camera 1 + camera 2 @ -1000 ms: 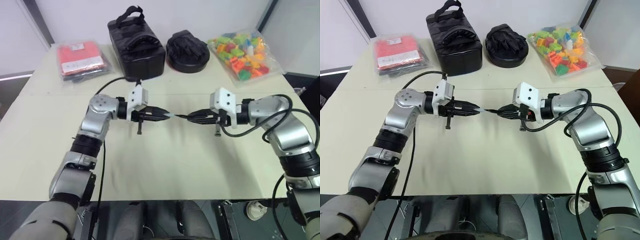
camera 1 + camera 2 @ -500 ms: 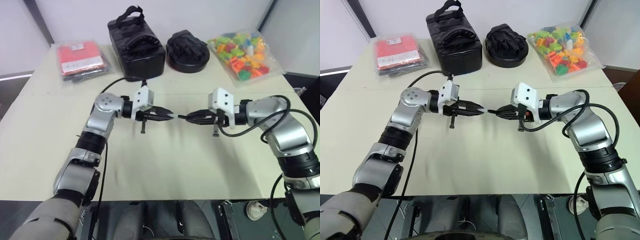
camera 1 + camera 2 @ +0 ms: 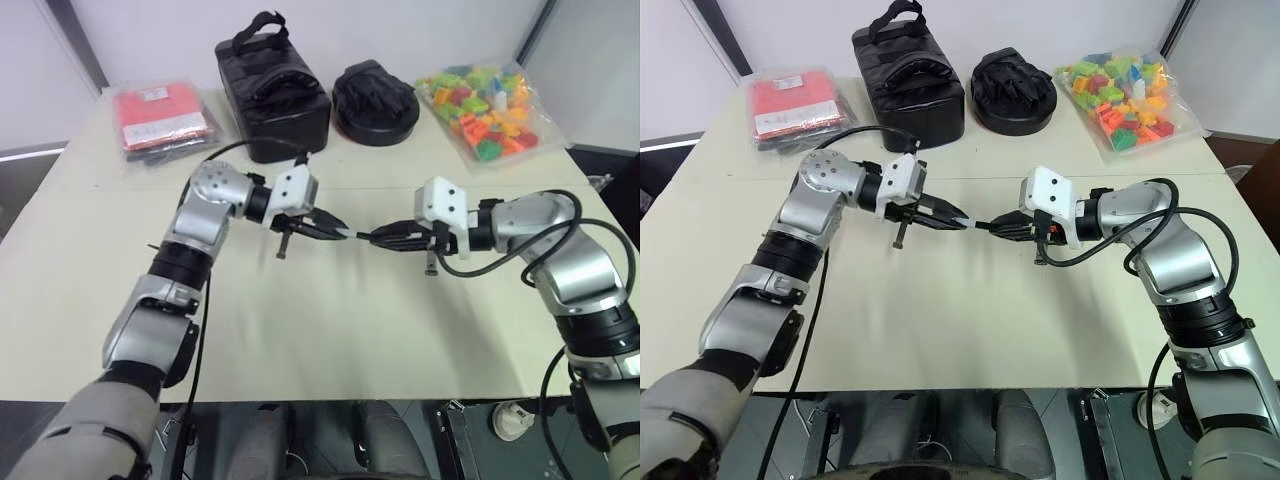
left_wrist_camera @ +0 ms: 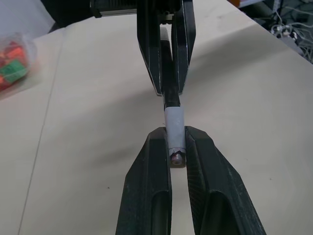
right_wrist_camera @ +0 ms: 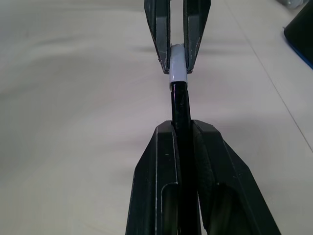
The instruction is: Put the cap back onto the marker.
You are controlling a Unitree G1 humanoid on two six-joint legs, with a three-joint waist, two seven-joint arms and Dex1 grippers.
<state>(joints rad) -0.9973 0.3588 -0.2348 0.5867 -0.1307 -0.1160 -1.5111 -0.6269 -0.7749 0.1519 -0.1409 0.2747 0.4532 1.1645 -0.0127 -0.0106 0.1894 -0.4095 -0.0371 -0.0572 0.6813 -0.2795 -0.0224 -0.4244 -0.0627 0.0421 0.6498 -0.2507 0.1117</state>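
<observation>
Two grippers meet tip to tip at the centre of the head-camera frame, above the pale table (image 3: 330,330). Left gripper (image 3: 337,232): fingers pressed together on the cap (image 4: 174,128), a short light-grey tube pinched near its closed end, its open end facing the other arm. Right gripper (image 3: 383,238): fingers pinching the marker (image 5: 180,105), a thin black stick held along most of its length, with a short part standing out past the fingertips. In the right wrist view the marker's tip sits at or just inside the mouth of the cap; how deep it has entered cannot be told.

Handling, as judged. Both parts look light, stiff and smooth, so neither should bend, but either may slip or swivel between flat finger pads if pushed off-axis. The cap is very short and gives little surface to grip; the hold at its closed end suits it, since this leaves the mouth free. The marker is best held close behind its tip, as here, so that the free end cannot wag during the push. Seating the cap probably calls for a straight push along the shared line of the two parts.

Upper part of the frame, well apart from the grippers: a red packet (image 3: 157,118) at upper left, a black bag (image 3: 270,90) and a black mitt (image 3: 374,98) at upper centre, a bag of coloured blocks (image 3: 485,110) at upper right.
</observation>
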